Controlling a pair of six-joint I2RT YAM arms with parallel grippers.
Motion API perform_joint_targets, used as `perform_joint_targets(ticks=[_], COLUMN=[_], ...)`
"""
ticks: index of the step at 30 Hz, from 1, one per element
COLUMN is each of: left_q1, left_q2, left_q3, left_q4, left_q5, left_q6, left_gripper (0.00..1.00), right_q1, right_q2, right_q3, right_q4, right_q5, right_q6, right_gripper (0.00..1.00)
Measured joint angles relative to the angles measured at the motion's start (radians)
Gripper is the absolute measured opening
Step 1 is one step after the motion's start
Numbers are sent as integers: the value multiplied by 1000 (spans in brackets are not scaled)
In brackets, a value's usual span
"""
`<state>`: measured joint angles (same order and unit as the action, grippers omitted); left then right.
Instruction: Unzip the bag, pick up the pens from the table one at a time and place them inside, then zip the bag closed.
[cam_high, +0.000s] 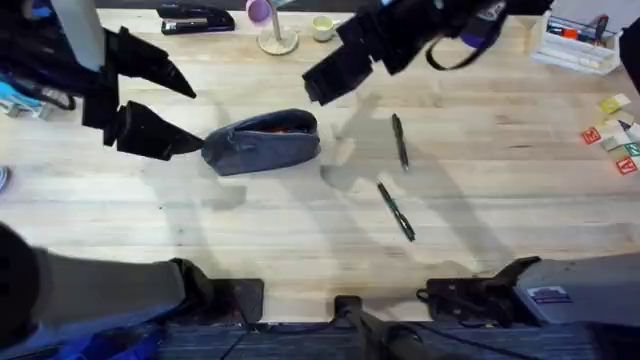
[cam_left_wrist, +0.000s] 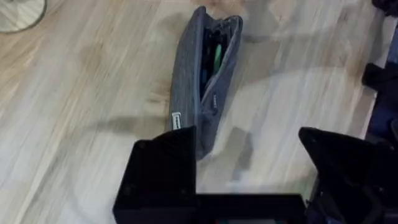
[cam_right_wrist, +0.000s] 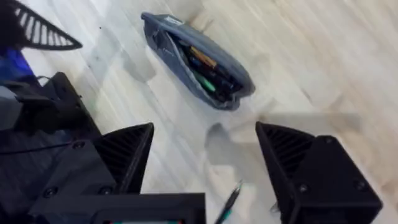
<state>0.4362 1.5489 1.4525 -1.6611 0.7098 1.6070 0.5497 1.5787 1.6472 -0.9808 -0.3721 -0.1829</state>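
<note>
The blue-grey bag (cam_high: 262, 140) lies left of centre on the wooden table (cam_high: 300, 215), its zipper open, with orange and green pens inside (cam_right_wrist: 205, 68). Two dark pens rest to its right, one farther back (cam_high: 399, 140) and one nearer (cam_high: 396, 211). My left gripper (cam_high: 197, 120) hovers just left of the bag's end, open, with nothing between its fingers (cam_left_wrist: 161, 168). My right gripper (cam_high: 325, 85) hangs above the table behind and right of the bag, open and empty. In the right wrist view the bag (cam_right_wrist: 199, 62) lies ahead and one pen (cam_right_wrist: 230, 202) shows between the fingers (cam_right_wrist: 124, 155).
Along the back edge stand a black stapler (cam_high: 195, 18), a small round-based stand (cam_high: 275, 38) and a cup (cam_high: 322, 27). A white tray (cam_high: 575, 45) sits at the back right, and coloured blocks (cam_high: 615, 130) lie at the right edge.
</note>
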Motion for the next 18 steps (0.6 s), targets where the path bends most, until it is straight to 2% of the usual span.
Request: perform_joint_targets(ticks=[7, 9, 11, 15, 18], left_q1=[0, 0, 0, 0, 0], left_q2=[-82, -90, -90, -90, -90], left_q3=[0, 0, 1, 1, 1], left_q4=[-15, -15, -14, -11, -10], left_q5=[-34, -36, -39, -45, -46], left_q6=[-72, -78, -82, -89, -90], left_gripper=[995, 995, 995, 995, 995], right_q1=[47, 67, 85, 113, 120], right_q2=[85, 101, 119, 153, 160], right_q3=[106, 113, 114, 114, 114], right_q4=[-1, 0, 3, 20, 30], right_q5=[1, 1, 3, 12, 13], right_q6=[-137, -185, -239, -398, -572], right_gripper=[995, 937, 834, 393, 136])
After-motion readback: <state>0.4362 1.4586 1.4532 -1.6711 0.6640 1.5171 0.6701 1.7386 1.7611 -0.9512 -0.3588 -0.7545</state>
